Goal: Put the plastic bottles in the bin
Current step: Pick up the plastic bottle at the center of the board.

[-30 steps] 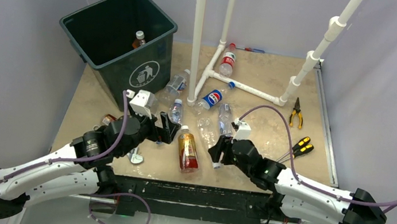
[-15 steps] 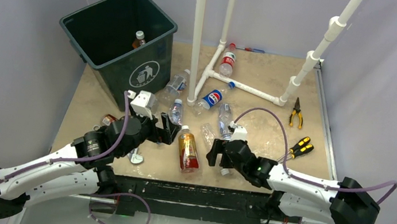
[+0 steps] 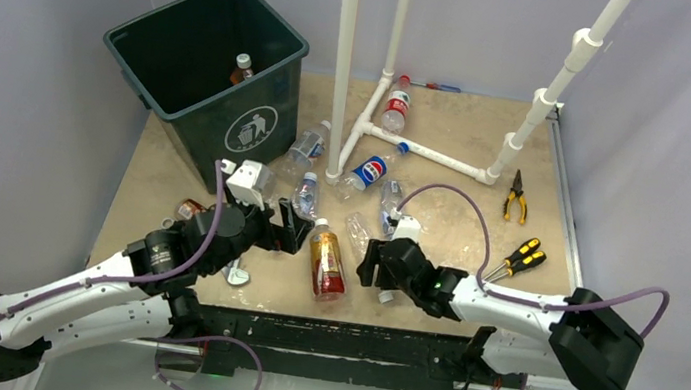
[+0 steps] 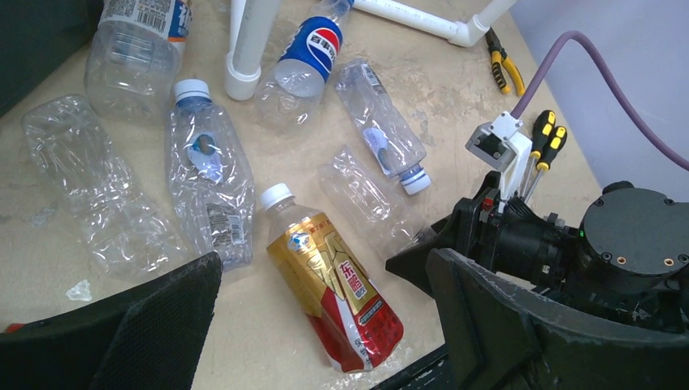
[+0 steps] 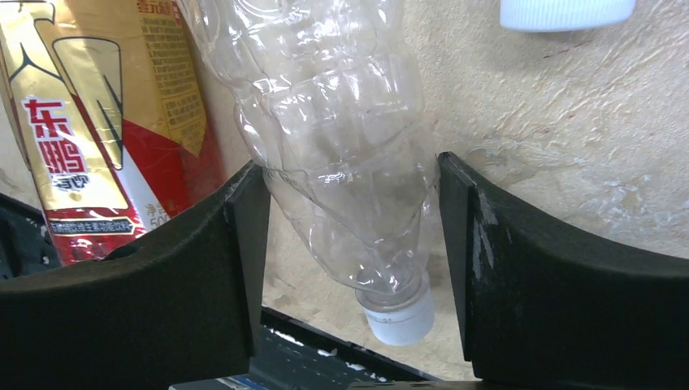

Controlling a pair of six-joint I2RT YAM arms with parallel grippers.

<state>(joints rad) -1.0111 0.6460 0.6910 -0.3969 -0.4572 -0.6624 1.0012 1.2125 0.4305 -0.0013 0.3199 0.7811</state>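
Note:
The dark green bin [image 3: 251,127] stands at the far left with one amber bottle [image 3: 242,68] inside. My left gripper [image 3: 293,228] [image 4: 325,268] is open and empty, hovering by the white cap of a gold-and-red bottle [image 3: 325,265] [image 4: 329,296] that lies on the table. My right gripper [image 3: 369,262] [image 5: 349,171] is open and straddles a clear crushed bottle [image 3: 364,232] [image 5: 341,154], white cap [image 5: 398,318] toward the table's near edge. Its fingers [image 5: 203,268] stand just beside the bottle, not pressing it. Several clear bottles lie between, plus a blue-label bottle [image 3: 370,171] and a red-label bottle [image 3: 395,109].
A white pipe frame [image 3: 343,64] stands at the back middle and right. Yellow-handled pliers [image 3: 517,195] and yellow-black screwdrivers [image 3: 521,256] lie at the right. A flattened clear bottle [image 3: 235,272] lies beside the left arm. The black front edge [image 3: 324,328] is close behind both grippers.
My right gripper has moved down, and its open fingers now stand on both sides of the clear crushed bottle. My left gripper has barely moved.

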